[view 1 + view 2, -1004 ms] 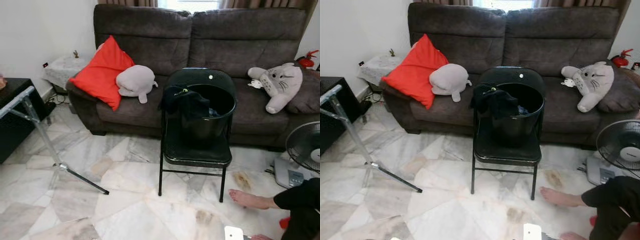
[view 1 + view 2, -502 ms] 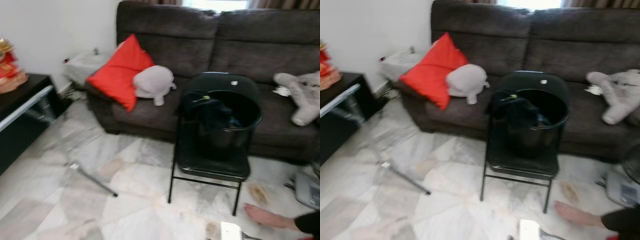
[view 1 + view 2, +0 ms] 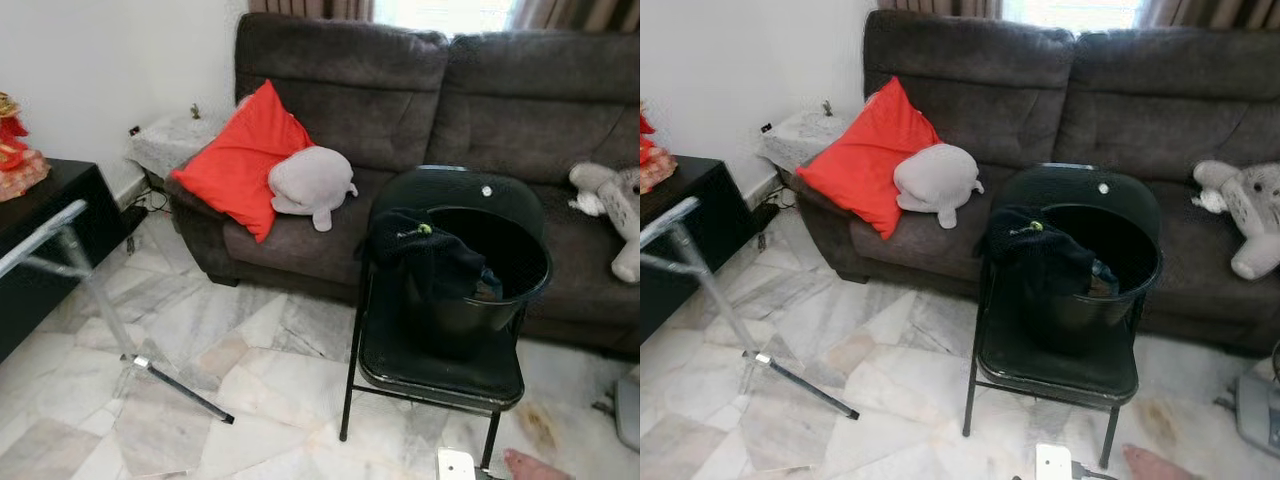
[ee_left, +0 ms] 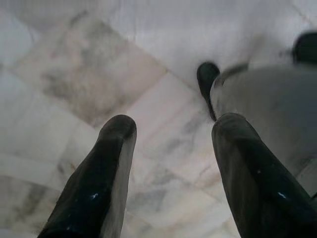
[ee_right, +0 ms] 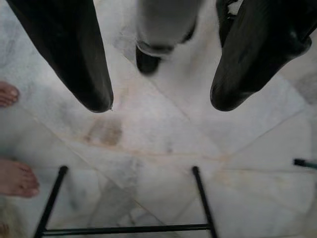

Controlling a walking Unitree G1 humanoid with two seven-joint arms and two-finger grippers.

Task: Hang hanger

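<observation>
you're in the approach step: both arms hang idle, left gripper [image 4: 171,148] and right gripper [image 5: 158,74] with fingers apart over the marble floor [image 3: 200,330]. no hanger is clearly visible; dark clothes [image 3: 430,255] drape the bucket [image 3: 500,290] on the chair [image 3: 440,365]. next, step closer and reach in.

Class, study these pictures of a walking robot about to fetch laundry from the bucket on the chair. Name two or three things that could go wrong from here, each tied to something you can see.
1. The bucket sits against the folding chair's backrest; pulling the dark garment draped over its rim might drag it off.
2. The metal stand's leg stretches across the floor, a likely tripping point.
3. A person's bare feet rest near the chair legs by the right gripper; stepping closer could hit them.
</observation>
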